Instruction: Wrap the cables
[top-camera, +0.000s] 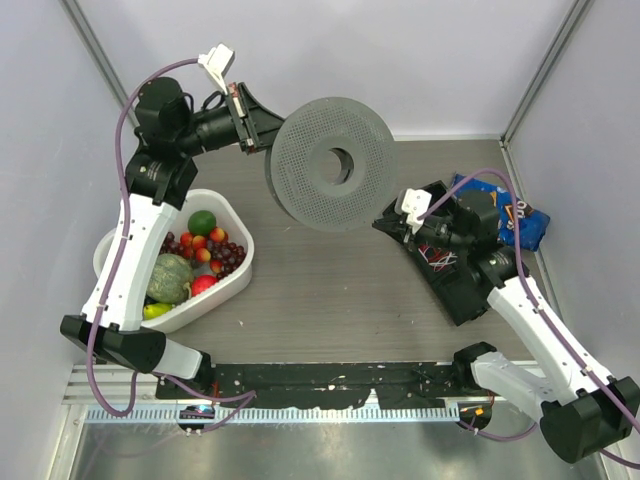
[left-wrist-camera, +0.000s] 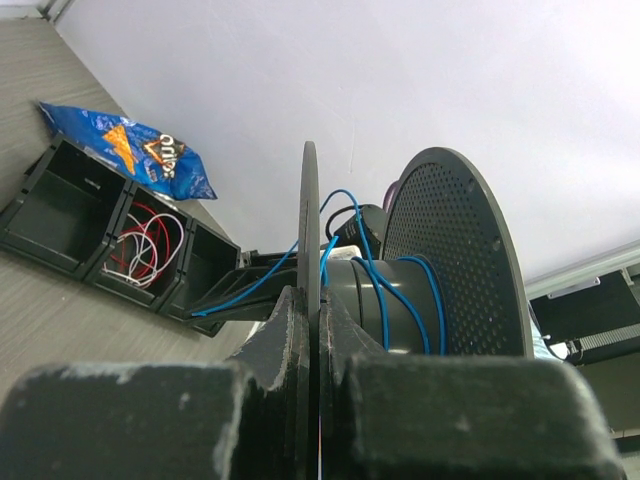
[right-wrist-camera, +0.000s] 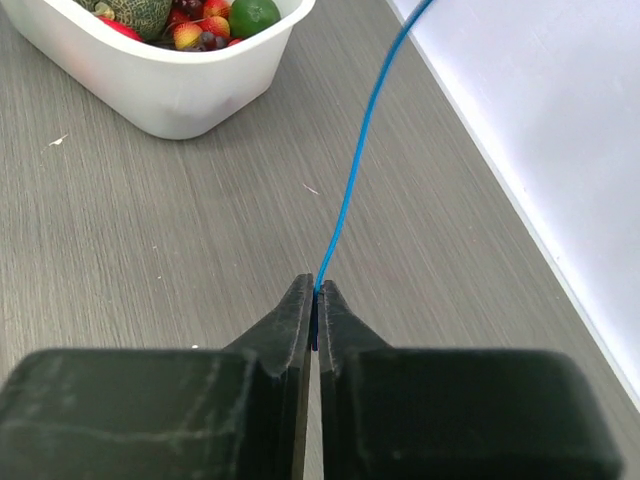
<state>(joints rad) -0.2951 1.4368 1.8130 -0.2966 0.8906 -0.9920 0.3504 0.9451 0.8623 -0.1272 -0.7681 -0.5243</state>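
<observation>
Right wrist view: right end effector (right-wrist-camera: 315, 292) pressed together on the blue cable (right-wrist-camera: 350, 190). The pinch is right at the fingertips, and the strand runs up and away over the table (right-wrist-camera: 150, 250).

Left wrist view: left end effector (left-wrist-camera: 312, 305) clamped on one flange of the grey perforated spool (left-wrist-camera: 465, 250). A few loose blue turns sit on the hub. One strand leads off toward the black compartment tray (left-wrist-camera: 70, 205) at right, beside the Doritos bag (left-wrist-camera: 130, 150). Top view shows the spool held up off the table, far centre.

Risks, my read:
- Tip-only pinch on very thin wire, may slip out under pull.
- Turns look slack, could slide along the hub or cross if tension drops.
- A hard pull could twist the spool in the left clamp, since it is an edge grip only.
- Strand could snag on the tray wall or the red and white wires inside.

Fruit bowl (right-wrist-camera: 180, 95) at left sits well apart from the strand.
</observation>
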